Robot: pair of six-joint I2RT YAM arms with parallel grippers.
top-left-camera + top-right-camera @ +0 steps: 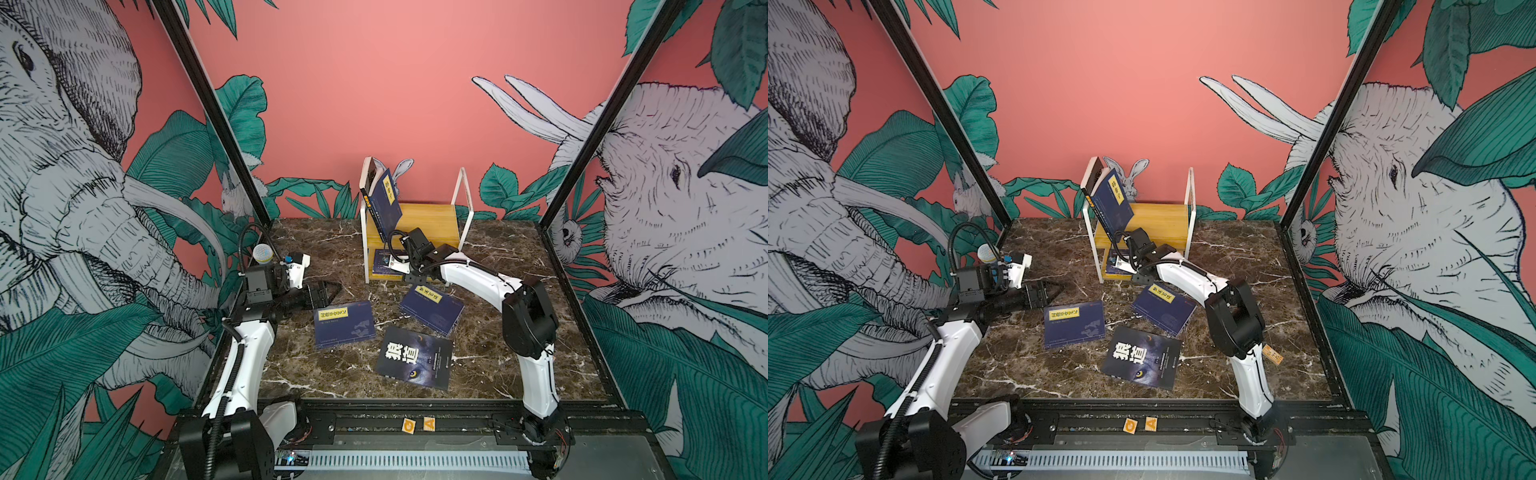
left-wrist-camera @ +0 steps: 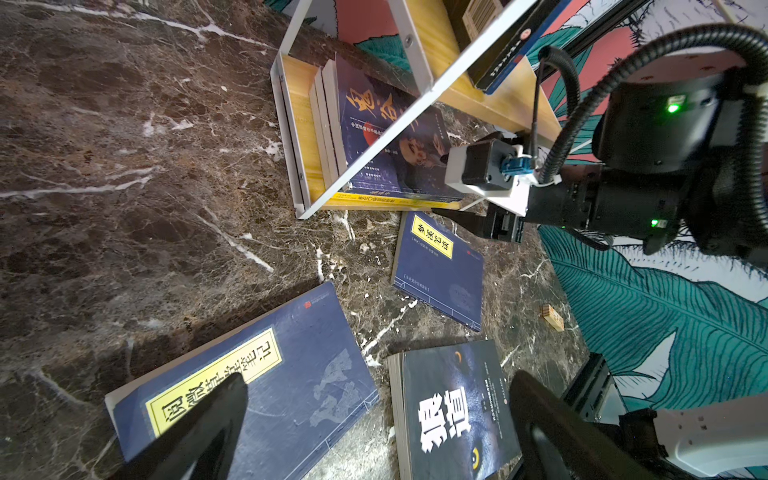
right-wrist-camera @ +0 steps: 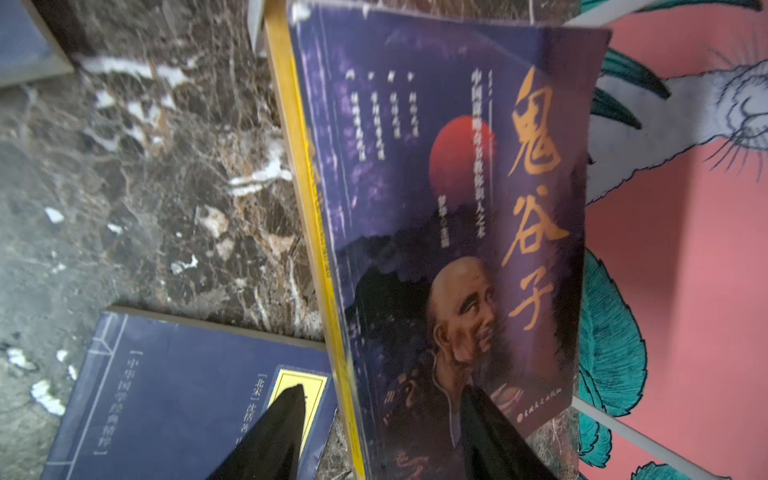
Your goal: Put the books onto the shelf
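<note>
The right jaws stand apart at the lower tier of the shelf (image 1: pixel 428 220), straddling the edge of a purple book (image 3: pixel 436 166) lying there. The left jaws gape wide near 1 navy book (image 1: pixel 344 324) on the surface (image 1: pixel 498 365); a 2nd navy book (image 1: pixel 432 309) and the wolf-eye book (image 1: pixel 413 357) lie nearby.
</note>
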